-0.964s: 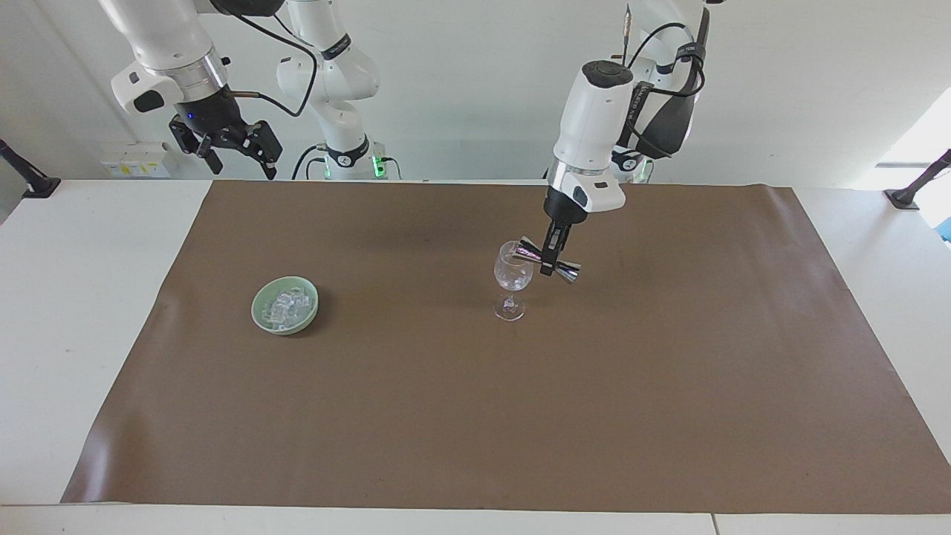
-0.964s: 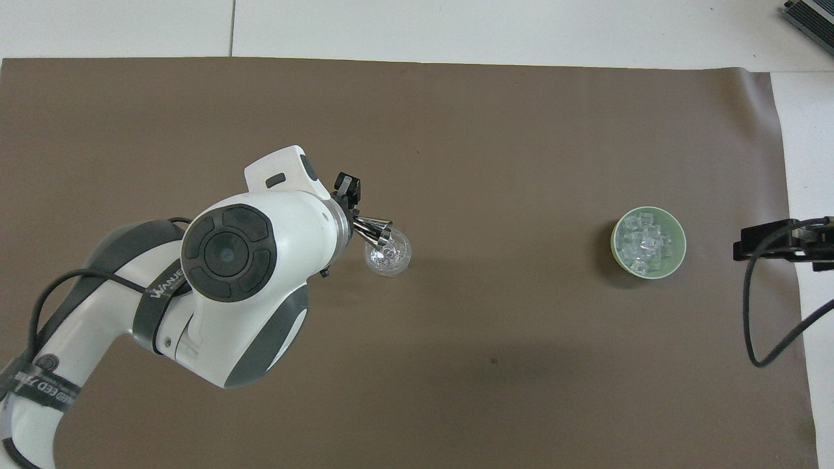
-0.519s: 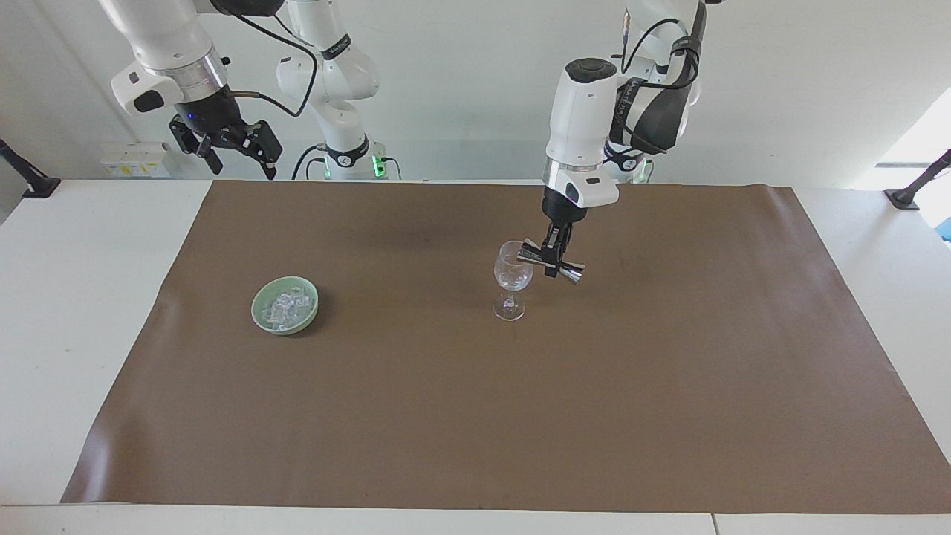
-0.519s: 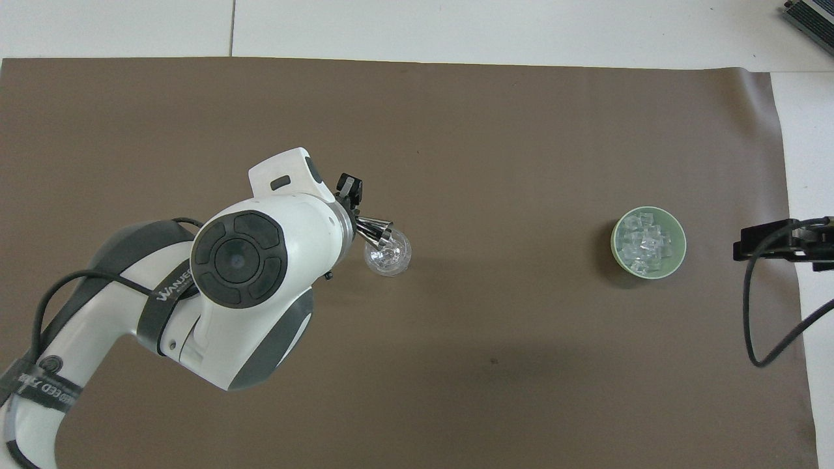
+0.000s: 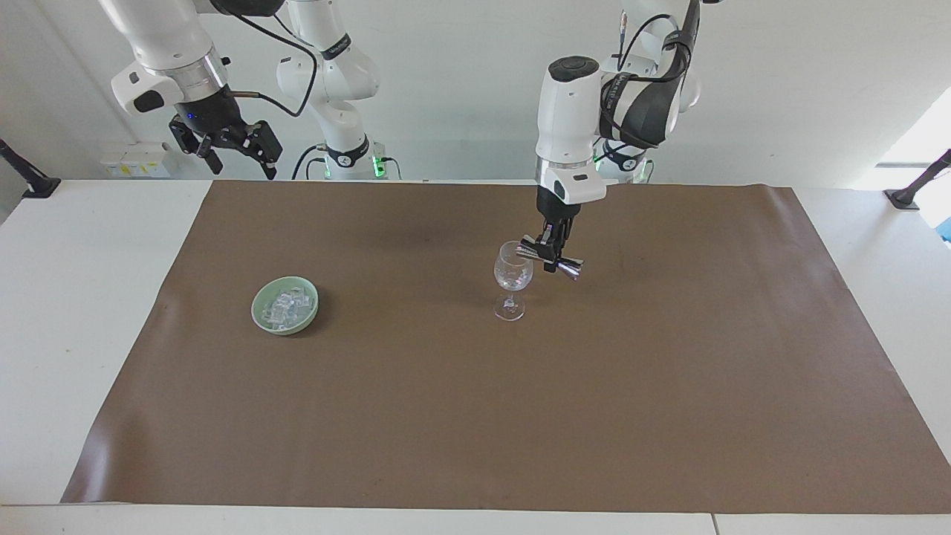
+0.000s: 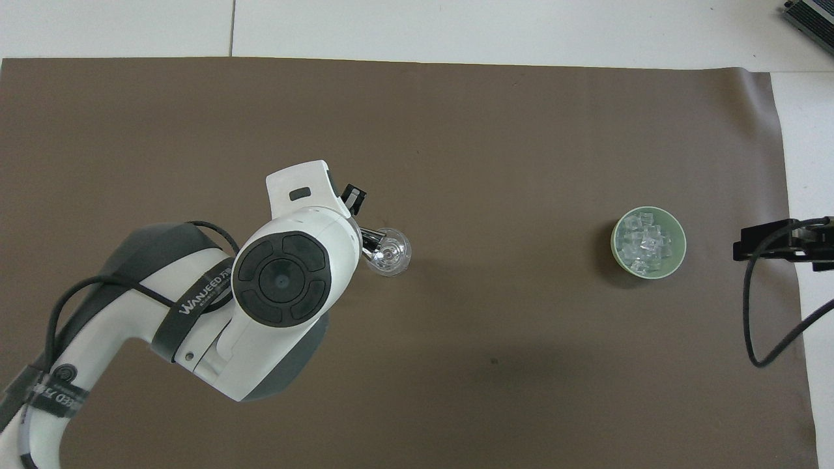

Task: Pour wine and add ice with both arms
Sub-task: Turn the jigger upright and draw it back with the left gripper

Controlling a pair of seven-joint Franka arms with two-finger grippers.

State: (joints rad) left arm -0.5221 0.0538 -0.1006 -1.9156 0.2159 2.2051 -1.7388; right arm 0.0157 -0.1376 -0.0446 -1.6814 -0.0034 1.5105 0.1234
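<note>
A clear stemmed wine glass [image 5: 513, 279] [image 6: 389, 253] stands upright near the middle of the brown mat. My left gripper [image 5: 550, 256] is shut on a steel double-ended jigger [image 5: 551, 259] [image 6: 370, 238], held almost level, one end at the glass's rim. The ice [image 5: 284, 307] [image 6: 645, 243], a heap of small clear cubes, fills a pale green bowl [image 5: 259, 305] [image 6: 679, 251] toward the right arm's end. My right gripper [image 5: 239, 160] [image 6: 737, 250] hangs open high over the mat's edge by its own base. No wine shows in the glass.
The brown mat [image 5: 475, 416] [image 6: 495, 391] covers most of the white table [image 5: 82, 297]. Black clamp mounts [image 5: 26, 178] sit at the table's corners nearest the robots.
The left arm's wrist has swung more upright but the jigger is still held at the glass's rim. The right arm has not moved.
</note>
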